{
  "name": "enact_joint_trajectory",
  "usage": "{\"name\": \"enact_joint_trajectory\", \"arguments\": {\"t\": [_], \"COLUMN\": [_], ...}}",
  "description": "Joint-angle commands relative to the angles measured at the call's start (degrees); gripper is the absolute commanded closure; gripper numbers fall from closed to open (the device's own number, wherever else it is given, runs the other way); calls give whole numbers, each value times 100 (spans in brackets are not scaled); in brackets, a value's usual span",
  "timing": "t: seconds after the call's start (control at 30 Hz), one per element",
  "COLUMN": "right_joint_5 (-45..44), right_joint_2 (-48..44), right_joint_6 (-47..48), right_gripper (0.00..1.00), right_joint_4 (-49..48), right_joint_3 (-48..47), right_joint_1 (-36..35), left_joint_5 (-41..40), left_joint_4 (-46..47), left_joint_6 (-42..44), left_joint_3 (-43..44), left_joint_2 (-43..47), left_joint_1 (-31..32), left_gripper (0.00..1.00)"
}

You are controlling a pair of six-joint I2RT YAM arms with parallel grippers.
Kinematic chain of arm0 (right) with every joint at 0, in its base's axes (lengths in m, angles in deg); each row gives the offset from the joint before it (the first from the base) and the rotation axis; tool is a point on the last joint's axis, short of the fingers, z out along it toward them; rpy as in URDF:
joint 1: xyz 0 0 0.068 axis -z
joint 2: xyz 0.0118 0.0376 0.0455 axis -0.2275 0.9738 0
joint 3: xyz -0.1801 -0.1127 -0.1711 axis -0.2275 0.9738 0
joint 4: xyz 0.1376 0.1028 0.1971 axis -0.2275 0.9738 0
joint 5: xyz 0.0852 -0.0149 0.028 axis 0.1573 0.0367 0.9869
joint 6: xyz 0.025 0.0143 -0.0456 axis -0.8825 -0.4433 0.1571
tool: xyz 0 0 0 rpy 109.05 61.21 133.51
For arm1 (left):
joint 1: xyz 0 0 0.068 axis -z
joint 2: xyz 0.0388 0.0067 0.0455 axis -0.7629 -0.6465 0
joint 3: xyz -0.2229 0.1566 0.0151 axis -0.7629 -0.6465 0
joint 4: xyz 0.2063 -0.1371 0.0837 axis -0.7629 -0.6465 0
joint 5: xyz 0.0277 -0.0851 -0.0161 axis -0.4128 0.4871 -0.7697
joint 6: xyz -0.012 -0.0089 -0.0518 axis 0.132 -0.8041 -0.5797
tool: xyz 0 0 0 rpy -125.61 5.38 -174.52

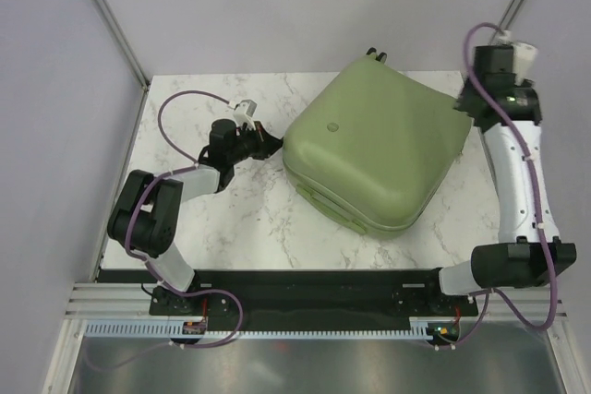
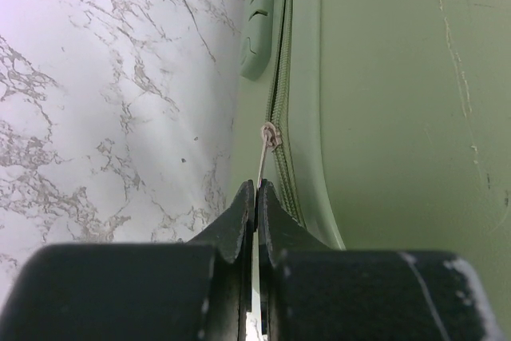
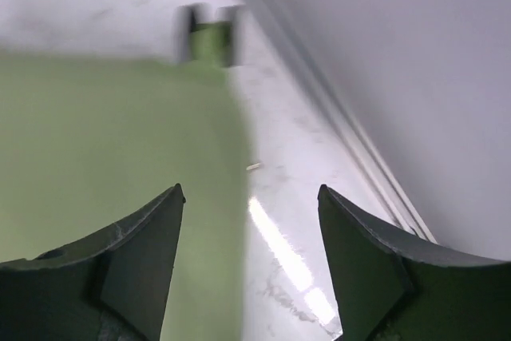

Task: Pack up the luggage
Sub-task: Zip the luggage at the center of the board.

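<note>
Closed sage-green luggage (image 1: 374, 140), centre frame; its round emblem (image 1: 333, 124) is illegible.
Left gripper (image 2: 255, 187) pinches the zipper pull (image 2: 263, 157); right gripper (image 3: 251, 191) jaws apart.

Bright, even overhead light, soft shadow under the luggage (image 1: 374, 149). Right wrist view badly blurred, glare streak on the bench (image 3: 275, 237). Left wrist view sharp.

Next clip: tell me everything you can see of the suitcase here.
The luggage is a sage-green hard shell with rounded corners, lid down, lying flat and skewed on the marble table. A small round emblem marks the lid, and wheels show at its far end. The left gripper is shut on its zipper pull. The open right gripper hovers at its right edge.
</note>
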Motion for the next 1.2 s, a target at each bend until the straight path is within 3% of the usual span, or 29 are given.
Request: {"name": "enact_joint_trajectory", "arguments": {"t": [0.0, 0.07, 0.17, 0.33, 0.43, 0.7, 1.17], "right_joint_5": [281, 600, 1032, 1812, 2060, 2324, 2623], "right_joint_2": [-611, -849, -1016, -920, -631, 433, 2516], "right_joint_6": [-759, -839, -962, -1348, -1375, -787, -119], "right_gripper": [25, 25, 25, 28, 30, 30, 30], "right_joint_4": [82, -51, -323, -989, -1290, -1835, -2222], "right_joint_3": [517, 1158, 1976, 3039, 3217, 2893, 1478], "right_joint_1": [1641, 2361, 2786, 2778, 2770, 2410, 1759], "left_joint_5": [-720, -676, -501, -18, 89, 308, 563], "left_joint_4": [-405, -441, -467, -458, -458, -616, -1354], "left_joint_6": [202, 255, 308, 343, 396, 633, 1178], "left_joint_3": [-156, -139, -69, 19, 46, 160, -77], "left_joint_2": [152, 152, 135, 38, 3, -42, 530], "left_joint_1": [-376, -376, -376, -333, -271, 71, 836], "left_gripper": [98, 98, 98, 98, 98, 98, 98]}}
